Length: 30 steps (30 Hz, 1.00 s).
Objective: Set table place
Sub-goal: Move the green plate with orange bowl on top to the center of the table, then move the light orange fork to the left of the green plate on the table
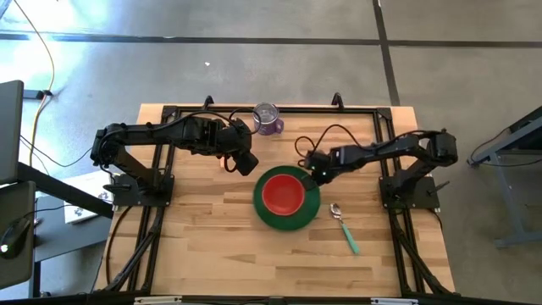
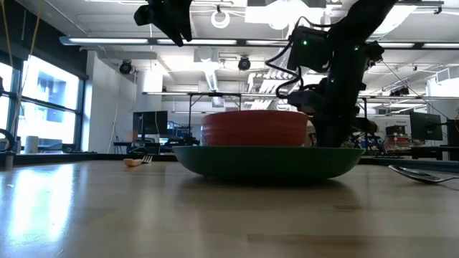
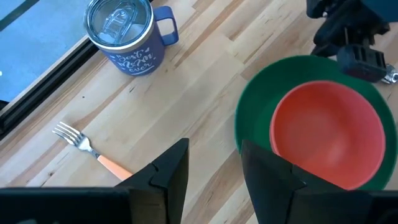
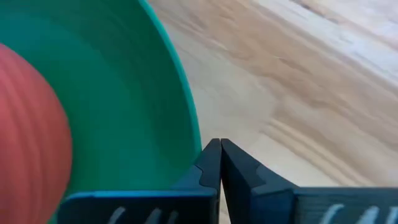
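At the green plate (image 1: 288, 216) rim, the right gripper (image 1: 320, 175) rests pinched together, gripping nothing. Above the fork (image 3: 87, 149), the left gripper (image 3: 214, 171) hovers, fingers parted.

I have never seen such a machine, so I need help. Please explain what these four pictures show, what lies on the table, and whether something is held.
It is a robot with two dark arms at a wooden table. One picture looks down from above, one looks level across the tabletop, and two come from cameras on the arms' wrists. On the table are a green plate with a red bowl in it, a spoon beside the plate, a purple mug at the far edge, and a fork. The left gripper is open above the fork, holding nothing. The right gripper is shut at the plate's rim, and nothing shows between its fingers.
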Available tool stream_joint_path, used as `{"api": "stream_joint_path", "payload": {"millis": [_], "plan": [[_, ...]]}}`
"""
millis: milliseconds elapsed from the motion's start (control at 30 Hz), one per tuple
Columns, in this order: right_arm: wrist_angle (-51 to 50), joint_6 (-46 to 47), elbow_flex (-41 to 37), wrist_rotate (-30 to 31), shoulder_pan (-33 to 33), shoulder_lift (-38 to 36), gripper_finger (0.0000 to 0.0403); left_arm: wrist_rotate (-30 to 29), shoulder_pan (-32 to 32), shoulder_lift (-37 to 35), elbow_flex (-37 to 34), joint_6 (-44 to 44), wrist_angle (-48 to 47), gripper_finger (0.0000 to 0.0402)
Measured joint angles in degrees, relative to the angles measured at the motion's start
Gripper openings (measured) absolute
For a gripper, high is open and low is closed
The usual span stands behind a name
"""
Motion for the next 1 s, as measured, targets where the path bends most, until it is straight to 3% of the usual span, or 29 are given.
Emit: {"api": "stream_joint_path", "payload": {"millis": [433, 633, 867, 1000], "plan": [[4.7, 3.7, 0.0, 0.4, 3.2, 0.0, 0.0, 0.0, 0.0, 0.0, 0.0, -0.1, -0.1, 0.0134], [2.9, 2.5, 0.1, 0.5, 2.9, -1.1, 0.0, -2.1, 0.0, 0.0, 0.0, -4.7, -4.7, 0.0134], [-11.4, -0.6, 4.3, 6.2, 2.9, -6.3, 0.0, -3.5, -0.3, 0.0, -0.6, -11.5, -9.1, 0.0133], [-20.6, -1.7, 8.3, 11.9, 2.9, -10.8, 0.0, -5.0, -1.0, 0.1, -5.9, -17.3, -8.9, 0.0133]]}}
